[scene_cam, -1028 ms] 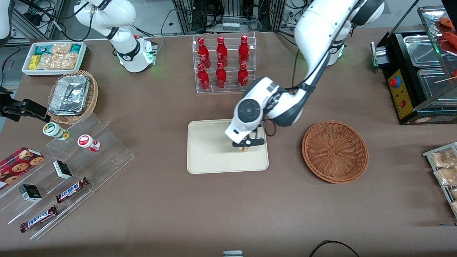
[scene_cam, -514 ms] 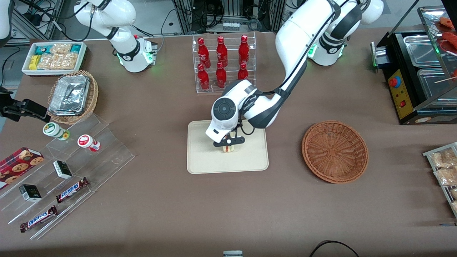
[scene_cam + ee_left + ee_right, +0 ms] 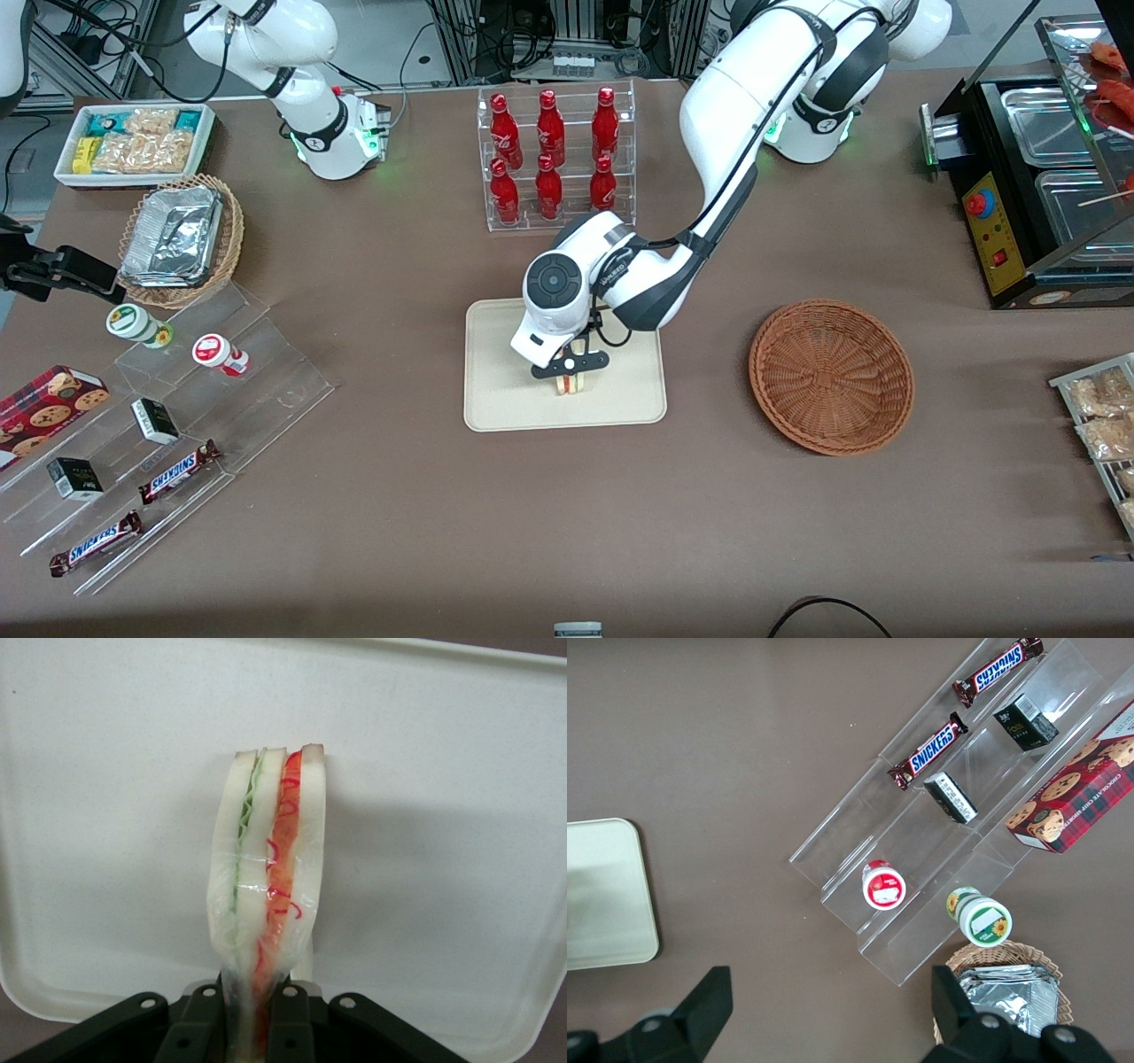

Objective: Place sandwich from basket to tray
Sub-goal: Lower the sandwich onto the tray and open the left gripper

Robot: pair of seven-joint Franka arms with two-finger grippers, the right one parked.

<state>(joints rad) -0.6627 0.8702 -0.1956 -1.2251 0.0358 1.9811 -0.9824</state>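
Observation:
The sandwich (image 3: pixel 270 868) is a wrapped wedge of white bread with green and red filling, its cut edge facing the wrist camera. My gripper (image 3: pixel 257 1014) is shut on its narrow end, a dark finger pressing each side. In the front view the gripper (image 3: pixel 571 365) holds the sandwich (image 3: pixel 572 384) low over the middle of the cream tray (image 3: pixel 505 390); I cannot tell if it touches the tray (image 3: pixel 461 859). The reddish-brown wicker basket (image 3: pixel 831 376) stands beside the tray toward the working arm's end, with nothing in it.
A clear rack of red bottles (image 3: pixel 554 159) stands farther from the front camera than the tray. Toward the parked arm's end are a tan basket of foil containers (image 3: pixel 177 239), a white bin of snacks (image 3: pixel 133 142) and clear steps with candy bars (image 3: pixel 177 470). A black food warmer (image 3: pixel 1036 186) sits at the working arm's end.
The gripper carried the sandwich from the tray's basket-side edge to over the tray's middle, then dropped slightly lower toward the tray surface.

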